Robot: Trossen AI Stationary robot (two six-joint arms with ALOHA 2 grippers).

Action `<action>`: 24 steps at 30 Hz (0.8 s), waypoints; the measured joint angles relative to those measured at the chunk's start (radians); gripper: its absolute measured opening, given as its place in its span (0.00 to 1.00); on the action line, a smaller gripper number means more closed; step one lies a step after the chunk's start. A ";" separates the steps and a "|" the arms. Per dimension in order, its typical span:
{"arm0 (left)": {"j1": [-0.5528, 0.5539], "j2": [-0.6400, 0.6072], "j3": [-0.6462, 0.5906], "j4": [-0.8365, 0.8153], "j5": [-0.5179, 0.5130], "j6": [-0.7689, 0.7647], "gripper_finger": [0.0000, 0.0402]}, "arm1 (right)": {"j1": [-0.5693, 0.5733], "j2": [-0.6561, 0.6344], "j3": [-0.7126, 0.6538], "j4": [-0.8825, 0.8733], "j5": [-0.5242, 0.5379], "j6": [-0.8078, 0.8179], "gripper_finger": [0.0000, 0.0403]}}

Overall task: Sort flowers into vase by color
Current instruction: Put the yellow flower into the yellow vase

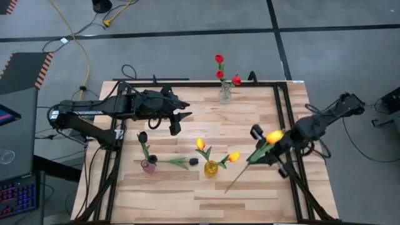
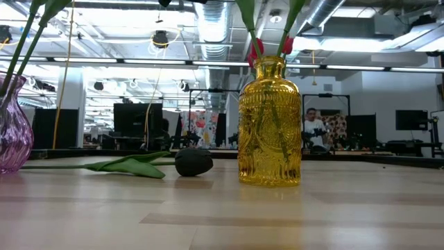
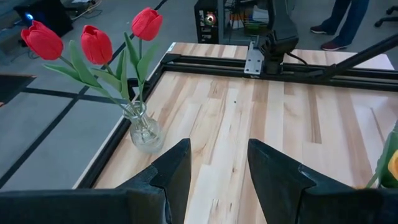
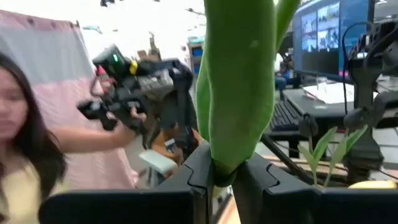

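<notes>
My right gripper (image 1: 264, 152) is at the table's right side, shut on a yellow-orange tulip (image 1: 274, 135) whose thin stem (image 1: 237, 178) slants toward the near edge. My left gripper (image 3: 217, 168) hovers open over the table's left half, empty and pointing toward a clear vase (image 3: 144, 129) holding three red tulips (image 3: 96, 43). A yellow vase (image 1: 211, 167) holds two yellow-orange tulips (image 1: 200, 144). A pink vase (image 1: 148, 165) holds two black tulips (image 1: 142, 136). Another black tulip (image 2: 193, 162) lies flat on the table between these two vases. My right gripper pinches the tulip between its two fingers at the green leaf base (image 4: 224, 168), a little below the head. The broad leaf (image 4: 239, 81) rises out of the fingers. The fingers lie across the stem. The flower is tilted, its stem end (image 1: 227, 189) lower and nearer the table's front.
A black frame rail (image 1: 284, 112) runs around the wooden table. Bare wood lies between the clear vase and the near vases. A person (image 4: 25, 137) and desks with screens show in the room beyond.
</notes>
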 joint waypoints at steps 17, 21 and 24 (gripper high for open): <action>0.000 0.000 0.000 -0.009 0.065 -0.028 0.36 | 0.094 0.242 -0.001 0.086 0.423 -0.234 0.17; 0.000 0.000 0.000 -0.010 0.079 -0.029 0.36 | 0.094 0.269 -0.001 0.086 0.464 -0.239 0.17; -0.001 0.000 0.000 -0.012 0.079 -0.029 0.36 | 0.098 0.265 -0.001 0.083 0.470 -0.241 0.17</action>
